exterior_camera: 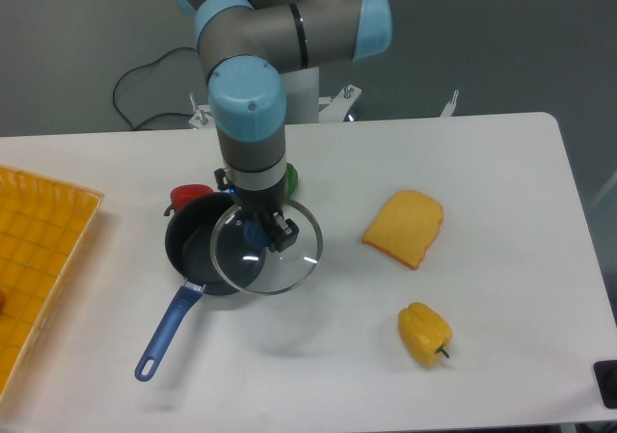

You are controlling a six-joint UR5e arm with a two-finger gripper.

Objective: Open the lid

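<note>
The lid [280,257], a round clear glass disc with a thin metal rim, hangs in the air off the saucepan. My gripper [258,230] is shut on its blue centre knob from above. The lid's left part still overlaps the right side of the dark blue saucepan [198,250], whose inside now shows. The pan's long blue handle [166,332] points toward the front left.
A green pepper [288,176] is mostly hidden behind my arm. A red object [186,196] lies behind the pan. A slice of bread [404,228] and a yellow pepper [424,334] lie to the right. A yellow tray [39,250] sits at the left edge.
</note>
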